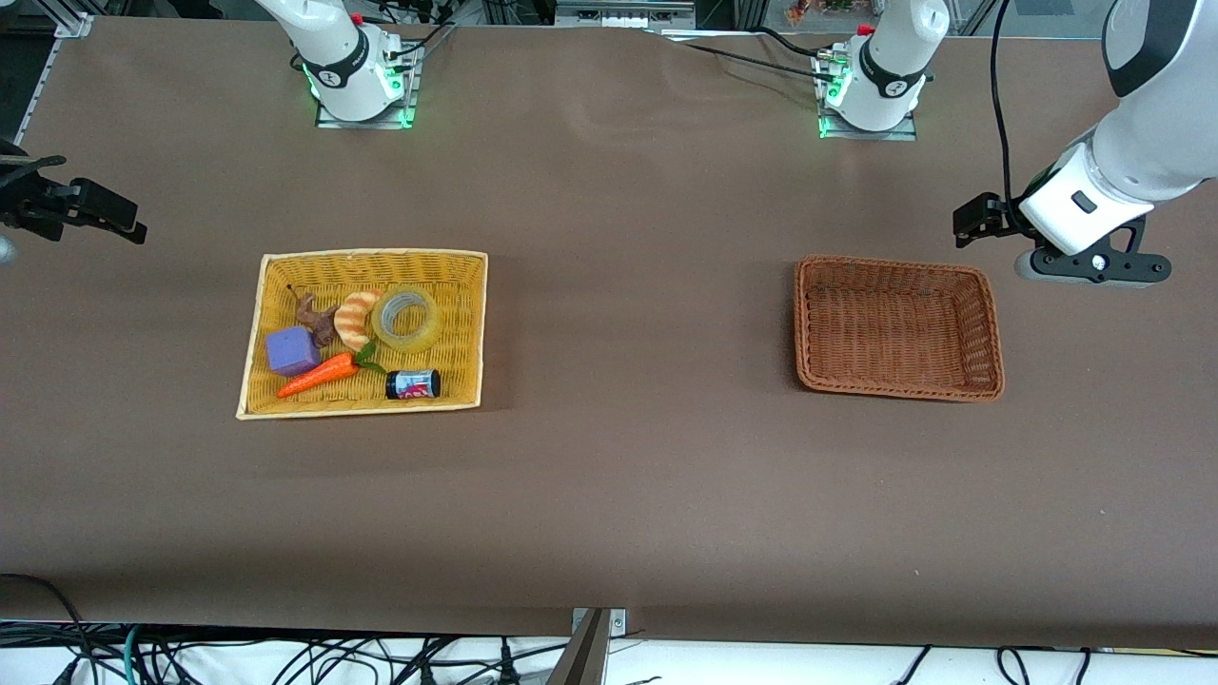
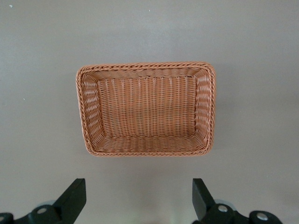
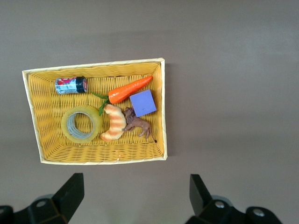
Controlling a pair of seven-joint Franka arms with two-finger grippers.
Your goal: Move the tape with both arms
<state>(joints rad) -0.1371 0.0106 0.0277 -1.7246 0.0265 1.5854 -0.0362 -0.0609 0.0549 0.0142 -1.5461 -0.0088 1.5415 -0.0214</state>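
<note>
Two open grippers, nothing picked up yet.

Tape [image 1: 406, 318] lies flat in the yellow basket [image 1: 276, 395] at centre-left of the front view, touching the croissant toy [image 1: 354, 319]. Right gripper [image 3: 131, 196] hangs over bare worktop [image 1: 628, 457] at far left, jaws spread; left gripper [image 2: 139, 198], also spread, hangs beside the empty brown basket [image 1: 990, 328]. Likely risk: fingers snag the croissant or slip off the smooth roll.

A robotics lab: 2 bolted arm bases [image 1: 357, 81], brown-covered table [image 1: 618, 476], loose cables [image 1: 285, 661].
</note>
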